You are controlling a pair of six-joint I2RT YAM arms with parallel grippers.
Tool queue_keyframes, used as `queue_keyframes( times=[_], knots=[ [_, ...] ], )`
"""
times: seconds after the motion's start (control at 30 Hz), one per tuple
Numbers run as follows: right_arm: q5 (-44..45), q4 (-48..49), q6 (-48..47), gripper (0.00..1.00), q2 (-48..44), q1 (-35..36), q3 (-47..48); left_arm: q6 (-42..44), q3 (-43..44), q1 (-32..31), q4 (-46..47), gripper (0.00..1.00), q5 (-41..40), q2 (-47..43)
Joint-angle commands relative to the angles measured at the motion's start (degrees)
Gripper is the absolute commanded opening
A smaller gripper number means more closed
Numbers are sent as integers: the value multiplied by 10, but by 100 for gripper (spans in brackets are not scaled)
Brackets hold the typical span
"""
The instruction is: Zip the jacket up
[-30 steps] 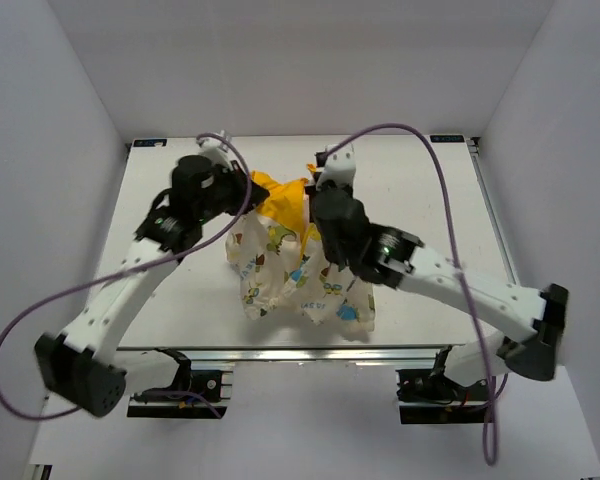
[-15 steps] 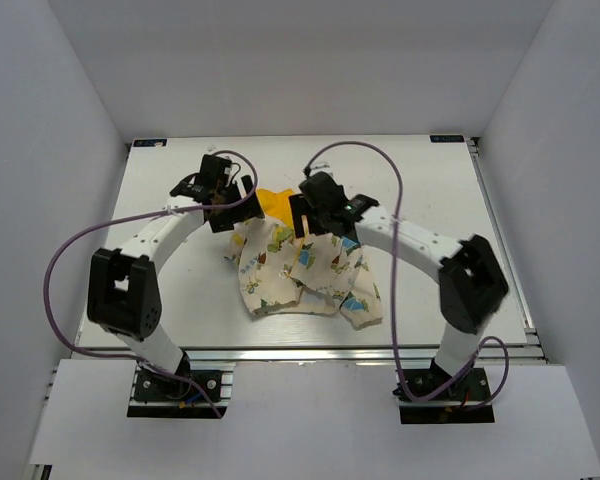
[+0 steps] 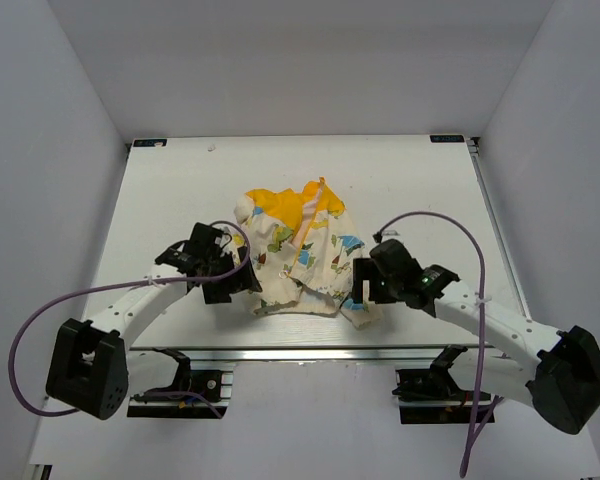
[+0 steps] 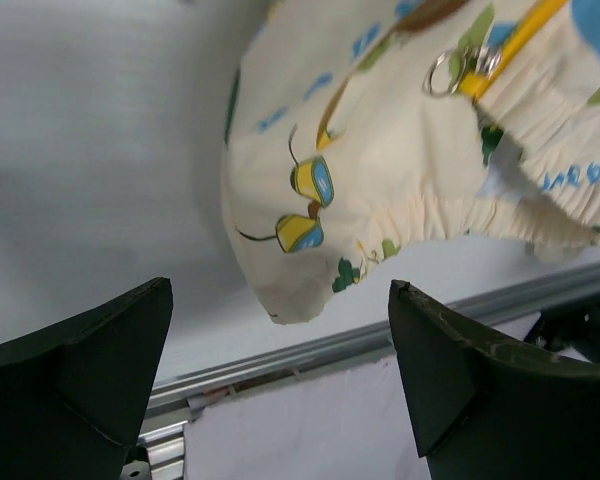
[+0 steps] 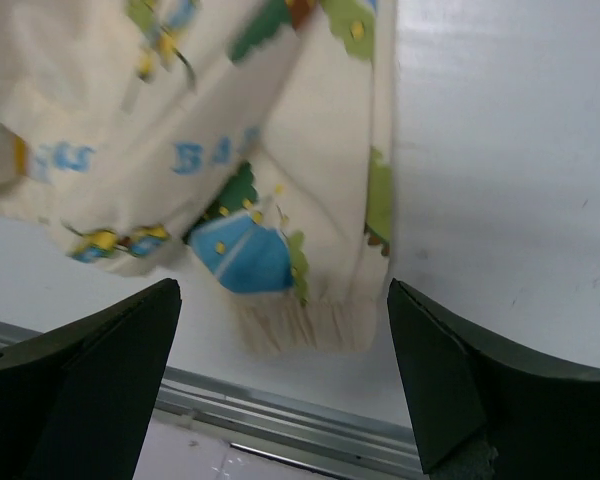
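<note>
The jacket (image 3: 292,255) lies spread on the white table, cream with cartoon prints, its yellow hood (image 3: 278,204) toward the far side and an orange zipper strip (image 3: 310,226) running down its middle. My left gripper (image 3: 244,281) sits at the jacket's near-left hem, open and holding nothing. In the left wrist view the hem corner (image 4: 310,260) hangs just ahead of the gripper (image 4: 280,292), with the metal zipper ring (image 4: 444,72) and yellow strip (image 4: 508,42) further off. My right gripper (image 3: 364,286) is open at the near-right side. A ribbed cuff (image 5: 300,326) lies ahead of that gripper (image 5: 283,290).
The table's metal front rail (image 3: 300,352) runs right behind both grippers, also visible as the rail (image 4: 330,345) and the rail (image 5: 280,405) in the wrist views. White walls enclose the table on three sides. Purple cables (image 3: 130,290) loop from each arm.
Both grippers have opened and let go of the jacket near its hood. Both arms have pulled back to the near hem. The jacket now lies flatter and more spread.
</note>
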Motion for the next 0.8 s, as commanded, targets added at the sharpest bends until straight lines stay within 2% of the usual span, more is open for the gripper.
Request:
queue_keyframes(
  times=[0.0,0.13,0.17,0.2,0.23,0.27,0.3,0.33,0.37,0.4,0.5,0.53,0.6,0.77],
  knots=[
    [-24,12,43,89,0,-5,-30,-24,-28,-12,61,98,69,10],
    [-15,44,47,85,43,-11,-40,-33,-35,-25,102,96,88,58],
    [-13,46,47,79,66,-13,-38,-33,-34,-27,105,91,87,67],
    [-7,52,54,71,76,-17,-37,-32,-30,-27,109,76,84,81],
    [-4,53,54,64,93,-28,-35,-33,-30,-28,111,67,84,87],
    [4,54,54,46,100,-33,-34,-33,-29,-28,115,56,83,92],
    [22,53,57,38,106,-40,-33,-33,-27,-28,113,48,83,98],
    [28,41,58,32,114,-63,-23,-33,-20,-28,111,32,80,107],
    [34,34,60,20,118,-74,-16,-32,-16,-28,108,32,77,107],
    [44,31,59,16,120,-87,-11,-30,-11,-28,101,17,75,115],
    [55,37,45,6,120,-143,14,-24,10,-28,79,16,55,121],
    [58,51,33,0,117,-174,29,-22,22,-28,66,0,49,131],
    [70,65,20,0,119,-219,52,-13,34,-28,57,0,44,136],
    [114,123,-62,0,160,-282,153,7,56,-28,22,0,51,142]
  ],
)
